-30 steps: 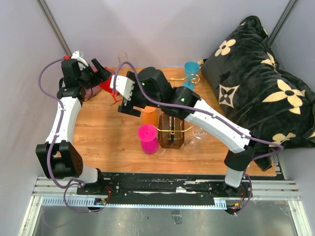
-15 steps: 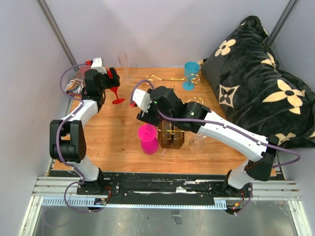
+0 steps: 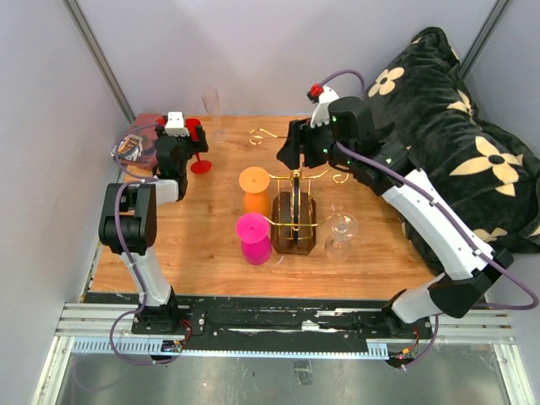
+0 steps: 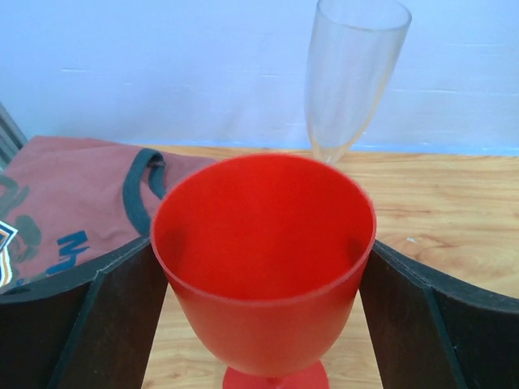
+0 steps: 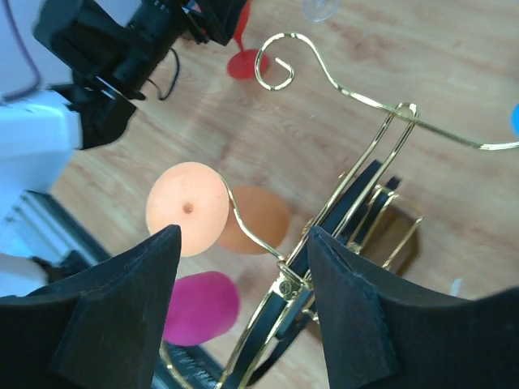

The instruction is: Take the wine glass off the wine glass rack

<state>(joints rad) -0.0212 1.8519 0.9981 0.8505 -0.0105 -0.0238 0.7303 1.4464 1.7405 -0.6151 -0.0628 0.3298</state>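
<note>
The wine glass rack (image 3: 294, 226) has a dark wooden base and gold wire arms (image 5: 381, 138). An orange glass (image 3: 254, 183) and a pink glass (image 3: 253, 228) hang upside down on its left arms, and a clear glass (image 3: 340, 232) on its right. My right gripper (image 3: 297, 156) is open and empty above the back of the rack. In the right wrist view (image 5: 242, 243) it frames the orange glass (image 5: 186, 208) and the rack top. My left gripper (image 3: 181, 145) is shut on a red wine glass (image 4: 263, 259) standing upright on the table at the back left.
A clear flute (image 3: 211, 105) stands just behind the red glass and also shows in the left wrist view (image 4: 353, 73). A reddish cloth (image 3: 135, 145) lies at the table's left edge. A black flowered pillow (image 3: 447, 126) fills the right side. A blue glass edge (image 5: 515, 121) shows far right.
My right gripper has swung from over the orange glass to the back right, above the rack. My left arm has folded in, with the red glass now upright on the table.
</note>
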